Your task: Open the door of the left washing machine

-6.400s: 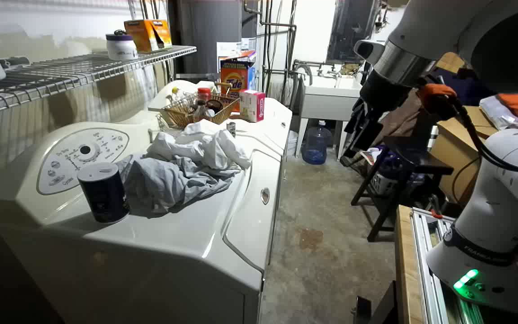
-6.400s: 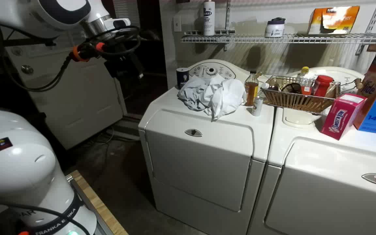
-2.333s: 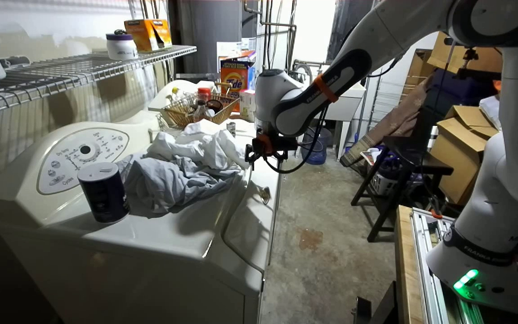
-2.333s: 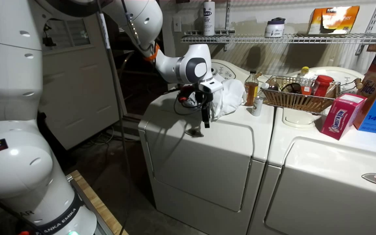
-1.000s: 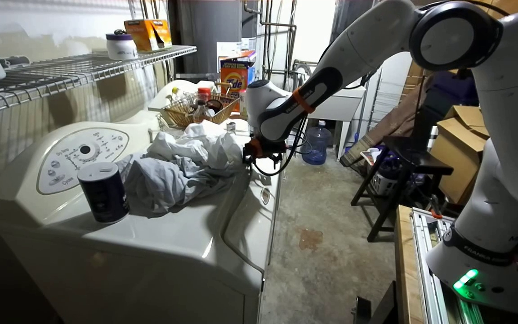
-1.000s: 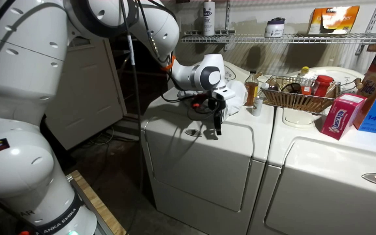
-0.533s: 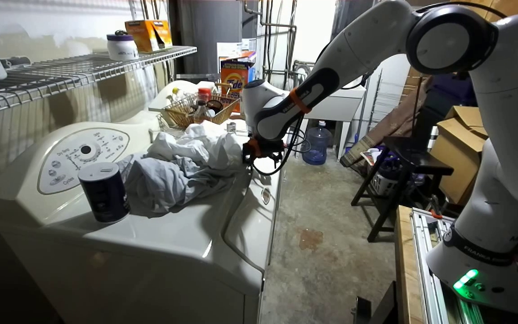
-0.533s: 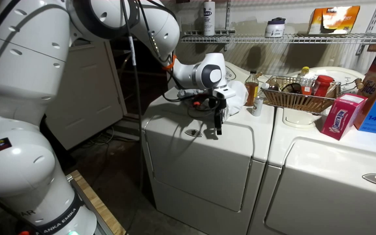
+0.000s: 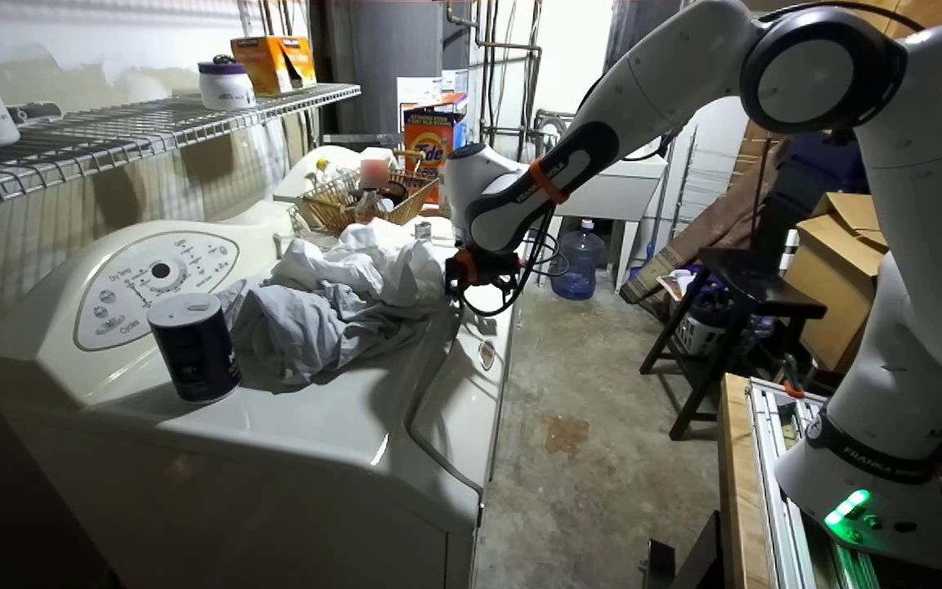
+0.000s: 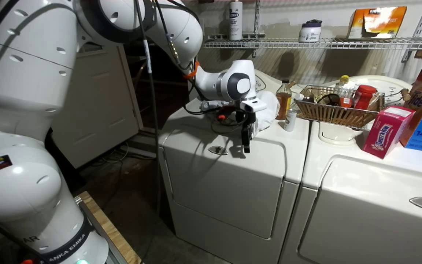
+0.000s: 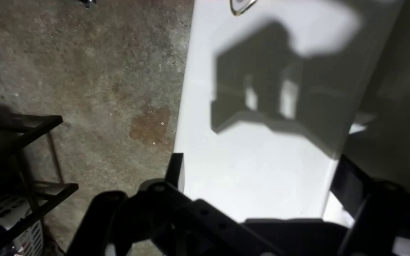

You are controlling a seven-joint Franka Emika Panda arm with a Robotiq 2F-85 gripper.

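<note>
The left washing machine shows in both exterior views, with its round dial on the sloped panel. Its white door is shut flush with the front. The door's oval recess is to the left of my gripper in that view. It also shows at the top edge of the wrist view. My gripper points down, close above the door's upper part. In the wrist view my gripper is open, fingers wide apart, with the door surface behind the gap. Contact cannot be told.
Crumpled cloths lie on the machine top beside my gripper, with a dark canister. A bottle, small can, basket and pink box stand further along. A wire shelf runs above.
Over several seconds my arm swung from away to above the door. Since 2.3 seconds ago it moved past the recess and lower. In the last second it has barely moved. The door has not moved.
</note>
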